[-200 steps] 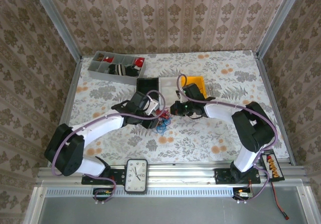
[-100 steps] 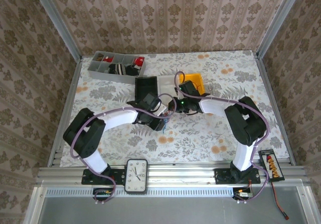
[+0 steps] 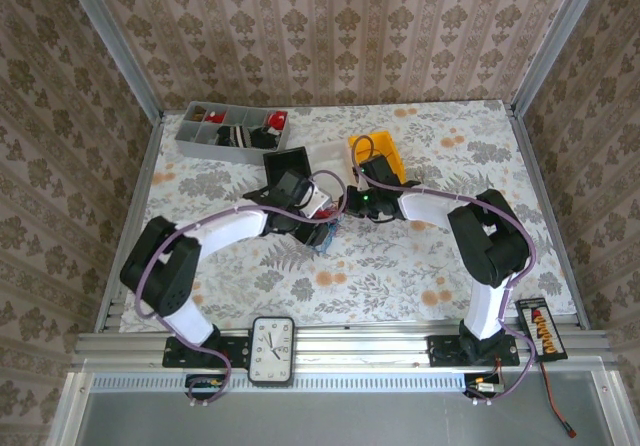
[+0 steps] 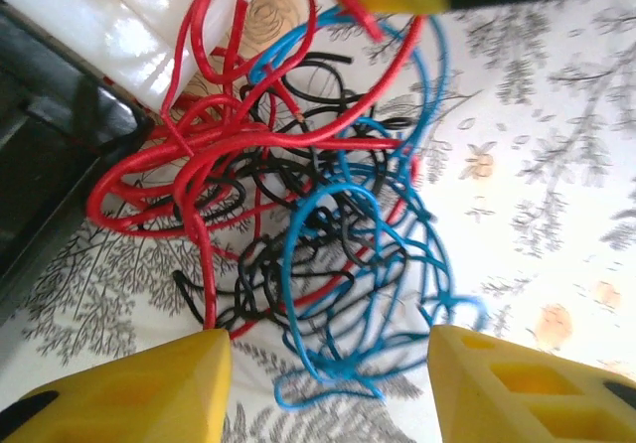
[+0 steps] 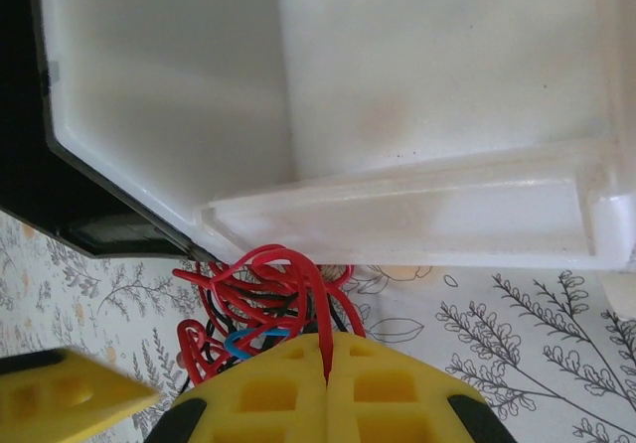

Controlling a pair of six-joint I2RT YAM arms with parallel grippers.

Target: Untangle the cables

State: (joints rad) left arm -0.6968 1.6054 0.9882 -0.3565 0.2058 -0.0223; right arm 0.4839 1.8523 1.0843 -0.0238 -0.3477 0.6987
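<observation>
While the cables [image 4: 298,215] lie as one knot of red, blue and black loops on the worktop [image 4: 556,165], I read the step in hand as the pulling-apart. One strand is gripped and nothing is freed yet.

In the left wrist view the knot fills the middle of the frame. Its red loops reach up toward the white tray [image 5: 417,115] at upper left, and a blue loop hangs lowest. The left tool [image 4: 328,369] has its fingers at the lower left and lower right corners, jaws well apart, clamped on nothing. The knot sits between and just beyond them, and that low blue loop dips into the gap.

In its own wrist view the right tool [image 5: 326,364] has its fingers pressed together at bottom centre, with a red strand running down into the seam, so it is clamped on one red cable. The rest of the bundle lies just ahead of its tips, close to the corner where the white tray meets the black tray [image 5: 20,115].

From above, both tools meet at mid-frame just below those trays, with the yellow bin [image 3: 388,156] to the right.

Next, I think the left tool should close on a blue or black loop rather than a red one. Then the two tools should draw away from each other, slowly, since the whole knot may simply drag along.
</observation>
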